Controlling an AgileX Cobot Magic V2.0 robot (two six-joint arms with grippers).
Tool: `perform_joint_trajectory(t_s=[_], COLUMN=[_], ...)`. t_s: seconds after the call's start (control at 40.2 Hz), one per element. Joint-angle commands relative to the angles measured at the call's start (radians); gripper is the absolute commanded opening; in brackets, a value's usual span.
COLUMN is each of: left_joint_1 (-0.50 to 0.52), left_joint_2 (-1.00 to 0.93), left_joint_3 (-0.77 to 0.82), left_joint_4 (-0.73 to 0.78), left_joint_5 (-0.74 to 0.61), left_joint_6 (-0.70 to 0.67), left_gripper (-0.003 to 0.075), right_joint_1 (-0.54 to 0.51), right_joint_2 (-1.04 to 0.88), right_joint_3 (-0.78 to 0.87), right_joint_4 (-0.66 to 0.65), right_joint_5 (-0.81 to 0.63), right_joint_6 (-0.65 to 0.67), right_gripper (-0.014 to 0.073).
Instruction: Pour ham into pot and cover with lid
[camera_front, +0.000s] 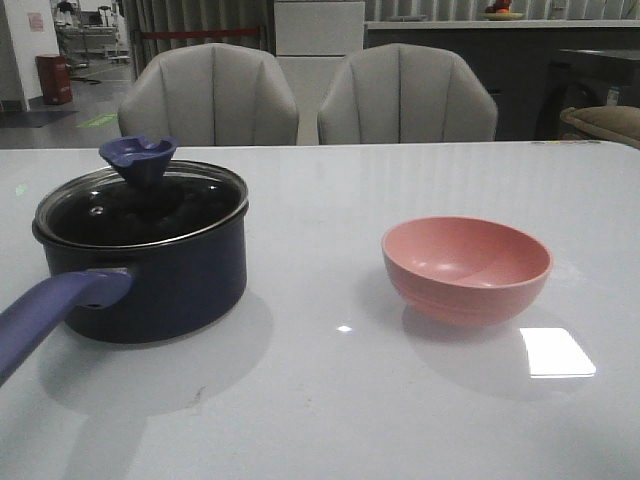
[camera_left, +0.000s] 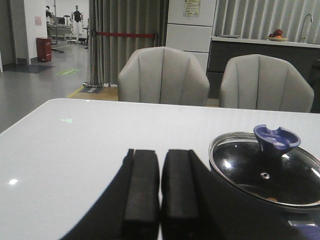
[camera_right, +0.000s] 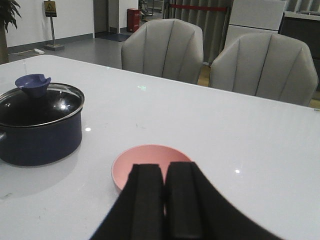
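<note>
**Lidded pot and pink bowl on white table**

While both grippers are held with their fingers slightly apart, the round clear glass lid (camera_front: 142, 205) with its dark blue funnel-shaped knob is seen seated on the dark navy round saucepan (camera_front: 150, 275). Small orange-pink ham pieces (camera_left: 270, 199) are glimpsed through the glass. The smooth pink bowl (camera_front: 466, 268) is set well apart on the glossy white table (camera_front: 330, 400). The left gripper (camera_left: 160, 200) is positioned beside the pot, the right gripper (camera_right: 165, 205) near the bowl.
</note>
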Motion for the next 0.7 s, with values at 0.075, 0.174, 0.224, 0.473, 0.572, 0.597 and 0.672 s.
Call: perform_joint_trajectory(t_s=[0.075,0.174,0.224,0.473,0.572,0.597,0.672], left_joint_1=[0.0,0.0,0.0,0.0,0.0,0.0,0.0], left_joint_2=[-0.017,-0.017,-0.017,-0.017,-0.017,-0.017,-0.017], left_joint_3=[0.02,0.02,0.02,0.02,0.02,0.02,0.02], left_joint_4=[-0.008,-0.008,-0.008,-0.008,-0.008,-0.008,-0.008], left_joint_5=[-0.088,-0.088,-0.088,-0.088,-0.088,-0.088,-0.088], left_joint_6=[-0.012,-0.012,-0.012,-0.012,-0.012,-0.012,-0.012], left_gripper=[0.0113,0.0113,0.0113,0.0113,0.0113,0.0113,0.0113], right_joint_1=[0.001,0.001,0.001,-0.002,-0.033,-0.045,-0.104], right_joint_2=[0.009,0.009,0.009,0.009,-0.003,-0.008,-0.042], right_joint_3=[-0.028,-0.028,-0.028,-0.003,0.0,0.0,0.0], right_joint_4=[0.006,0.006,0.006,-0.042,-0.159,-0.189,-0.293], right_joint_5=[-0.07,-0.07,-0.07,-0.128,-0.135,-0.132,-0.104], right_joint_6=[-0.006,-0.006,-0.006,-0.02,0.062,0.095,0.193], right_gripper=[0.0159,0.0159,0.0159,0.0158,0.0158,0.0158,0.0158])
